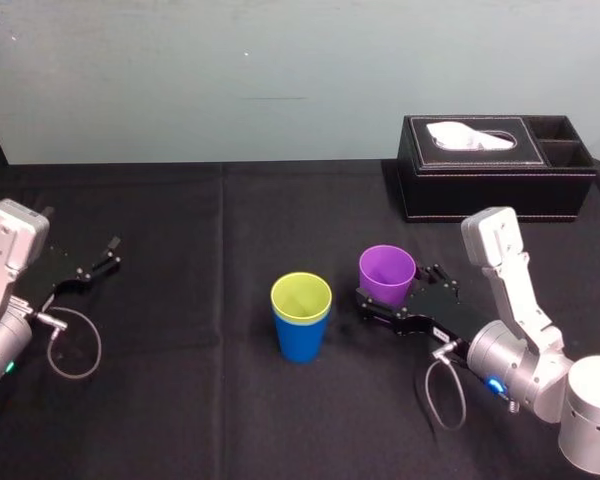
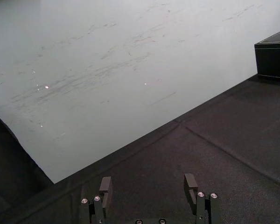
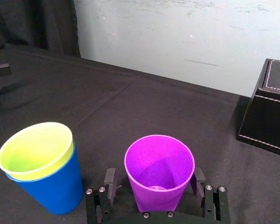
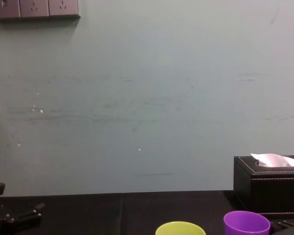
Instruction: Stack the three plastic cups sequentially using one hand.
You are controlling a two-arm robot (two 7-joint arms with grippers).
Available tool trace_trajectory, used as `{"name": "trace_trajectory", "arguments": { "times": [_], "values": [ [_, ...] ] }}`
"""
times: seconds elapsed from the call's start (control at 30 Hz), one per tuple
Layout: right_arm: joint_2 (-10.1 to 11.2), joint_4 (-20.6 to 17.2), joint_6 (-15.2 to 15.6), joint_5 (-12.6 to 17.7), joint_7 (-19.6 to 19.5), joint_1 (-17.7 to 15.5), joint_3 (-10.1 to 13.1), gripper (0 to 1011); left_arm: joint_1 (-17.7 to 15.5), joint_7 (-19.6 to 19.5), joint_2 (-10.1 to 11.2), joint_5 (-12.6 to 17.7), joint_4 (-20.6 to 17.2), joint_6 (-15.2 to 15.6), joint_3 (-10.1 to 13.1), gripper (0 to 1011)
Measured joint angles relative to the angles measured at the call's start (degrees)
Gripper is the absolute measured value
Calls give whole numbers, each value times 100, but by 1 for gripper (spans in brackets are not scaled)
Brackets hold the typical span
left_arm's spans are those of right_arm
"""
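Observation:
The yellow-green cup (image 1: 301, 297) sits nested inside the blue cup (image 1: 300, 340), upright at the middle of the black table. Just to their right stands the purple cup (image 1: 387, 272), upright and apart from them. My right gripper (image 1: 398, 285) is open around the purple cup's lower half, one finger on each side. In the right wrist view the purple cup (image 3: 158, 172) stands between the fingers (image 3: 109, 179), with a small gap on the blue cup's (image 3: 51, 186) side. My left gripper (image 1: 113, 253) rests open and empty at the far left.
A black leather tissue box (image 1: 495, 165) stands at the back right, behind the right arm. A grey cable (image 1: 75, 350) loops beside the left arm. Black cloth (image 1: 180, 420) covers the table, with bare stretches in front and to the left of the cups.

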Motion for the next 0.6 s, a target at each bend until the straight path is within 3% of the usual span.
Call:
{"name": "trace_trajectory", "arguments": {
  "times": [0.6],
  "values": [
    [2, 24, 11, -3, 4, 23, -15, 980, 0, 0, 0, 0, 0, 0, 0, 1010]
  ]
}}
